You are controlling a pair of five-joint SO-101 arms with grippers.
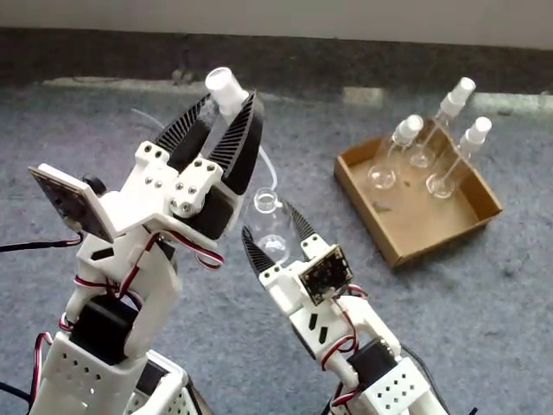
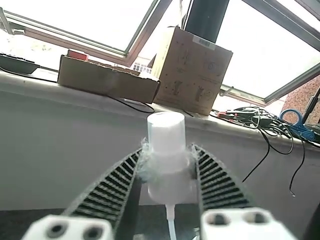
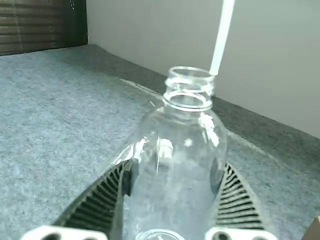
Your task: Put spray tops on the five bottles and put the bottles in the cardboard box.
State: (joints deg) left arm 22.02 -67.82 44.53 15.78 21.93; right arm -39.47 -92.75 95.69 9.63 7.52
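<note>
Step in hand, by the look of it: capping a bottle.

L gripper (image 1: 229, 102) clamped on spray top (image 2: 166, 131). Jaws narrowed to cap width, ribbed pads pinching the collar from both sides, nozzle end sticking out past the fingertips. Thin dip tube (image 3: 222, 35) hanging from under the cap, running back btwn the fingers and down toward the R gripper.

R gripper (image 1: 270, 226) closed partway round the bottle (image 3: 182, 165): clear body wedged btwn both fingers, neck & open mouth poking out beyond the tips, no cap on. Tube end right by the mouth rim, on the side away from the palm; inside or just outside, can't tell.

Box (image 1: 449, 235) off to the R gripper's outer side, well apart from both grippers. 3 capped bottles (image 1: 432, 138) standing in it, so prob. over halfway; the held one would be no. 4.

Next move, as a judgement: line tube up w/ the neck, feed it straight down, bring cap square onto the mouth, then press or twist home while R grip holds firm. Needs close alignment, since the tube is thin & bendy and likely to catch the rim or kink. Slick bottle may turn in the jaws under twist. After that, capped bottle over to the box, upright beside the others.
</note>
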